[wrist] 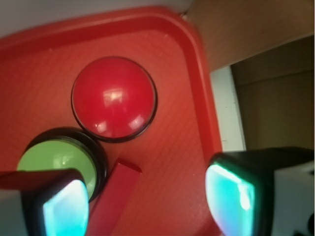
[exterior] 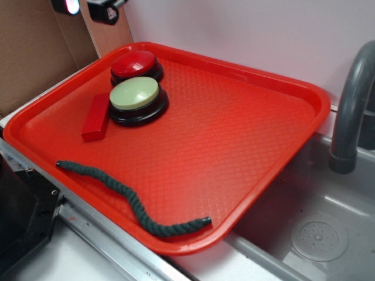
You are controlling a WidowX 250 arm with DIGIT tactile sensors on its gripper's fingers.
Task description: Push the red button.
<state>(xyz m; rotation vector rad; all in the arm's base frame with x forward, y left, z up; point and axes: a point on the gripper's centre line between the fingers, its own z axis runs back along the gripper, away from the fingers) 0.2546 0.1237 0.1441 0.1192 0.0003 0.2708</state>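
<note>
The red button, a glossy red dome on a black base, sits in the far left corner of the red tray. My gripper hangs high above that corner, open, with nothing between its fingers. In the wrist view the button lies ahead of the fingertips, beyond the gap. Only the lower ends of the fingers show at the top edge of the exterior view.
A pale green button stands right in front of the red one. A small red block lies to its left, a dark green rope near the tray's front edge. Grey sink and faucet at right; cardboard behind left.
</note>
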